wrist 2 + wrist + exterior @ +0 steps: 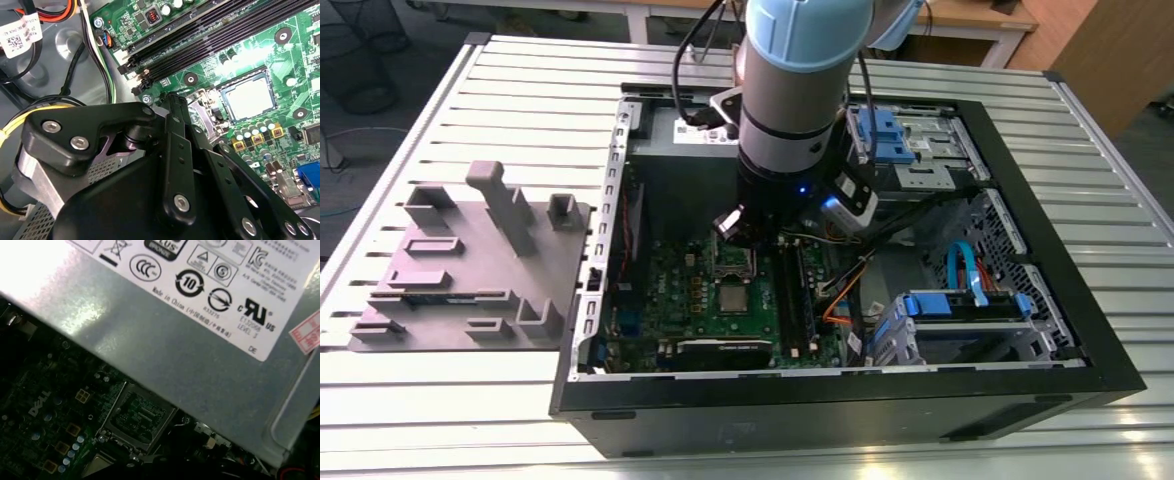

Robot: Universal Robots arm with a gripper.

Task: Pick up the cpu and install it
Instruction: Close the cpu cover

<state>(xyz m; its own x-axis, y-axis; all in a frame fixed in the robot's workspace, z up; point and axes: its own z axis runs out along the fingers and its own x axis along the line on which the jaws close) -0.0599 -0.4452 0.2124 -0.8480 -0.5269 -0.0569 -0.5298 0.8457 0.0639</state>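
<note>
Go gently: your black gripper [172, 102] hangs near the flat silver-grey square cpu [248, 100] seated on the green circuit board [305, 50]; its jaws are shut on nothing.

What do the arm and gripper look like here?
Arm: pale blue upper shell, black wrist section with a small blue light, black cables alongside. Gripper: black linkage bars with silver screws, silver-grey metal base.
</note>
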